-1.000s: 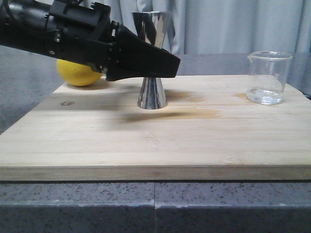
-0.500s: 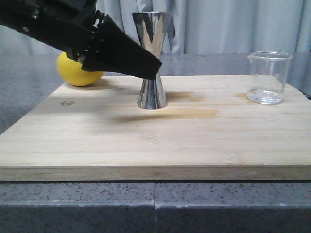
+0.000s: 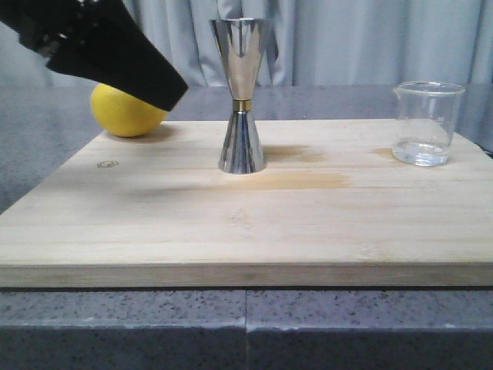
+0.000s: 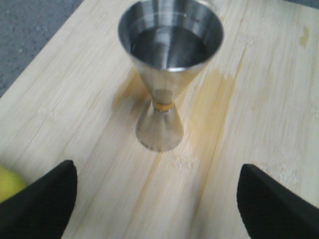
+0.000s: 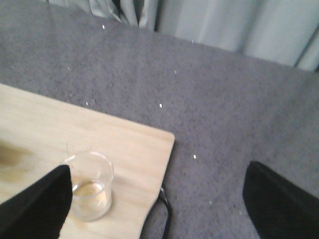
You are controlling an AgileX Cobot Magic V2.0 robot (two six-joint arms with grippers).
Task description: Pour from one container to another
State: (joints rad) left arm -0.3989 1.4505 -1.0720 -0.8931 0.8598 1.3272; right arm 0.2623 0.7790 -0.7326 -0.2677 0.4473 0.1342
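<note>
The steel jigger with its gold waist band stands upright mid-board; in the left wrist view the jigger shows a liquid line inside its top cup. My left gripper hangs up and to the left of it, apart from it; in its own view the left gripper is open and empty. The glass beaker stands at the board's far right corner with a little clear liquid at the bottom. My right gripper is open above the board's right edge, the beaker beside one finger.
A yellow lemon lies at the back left of the wooden board, behind my left arm. Damp stains mark the wood around the jigger. A black cable runs along the board's right edge on the grey counter.
My left arm has drawn back up and to the left, away from the jigger, which now stands fully uncovered. Jigger and beaker have not moved.
</note>
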